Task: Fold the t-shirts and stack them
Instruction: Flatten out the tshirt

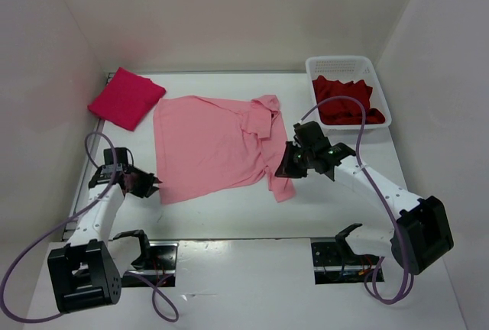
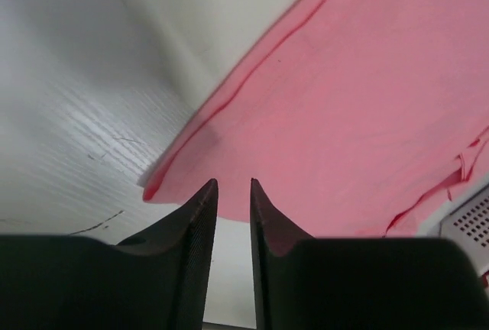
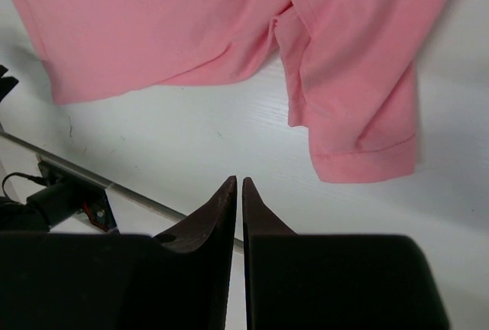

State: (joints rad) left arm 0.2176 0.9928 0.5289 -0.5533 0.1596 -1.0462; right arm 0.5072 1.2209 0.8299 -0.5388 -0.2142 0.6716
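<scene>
A pale pink t-shirt (image 1: 214, 143) lies spread open in the middle of the white table. A bright crimson-pink t-shirt (image 1: 126, 97) lies folded at the back left. A dark red t-shirt (image 1: 348, 105) lies crumpled in the white basket (image 1: 340, 61). My left gripper (image 1: 153, 185) sits low at the pale shirt's near left hem corner. In the left wrist view it (image 2: 233, 182) is slightly open and empty, with the shirt (image 2: 359, 101) just beyond its tips. My right gripper (image 1: 290, 163) hovers over the shirt's right sleeve (image 3: 359, 101). In the right wrist view it (image 3: 239, 180) is shut and empty.
White walls enclose the table on the left, back and right. The basket stands at the back right, and its corner shows in the left wrist view (image 2: 470, 227). Black mounts (image 1: 149, 257) (image 1: 336, 257) and cables sit along the near edge.
</scene>
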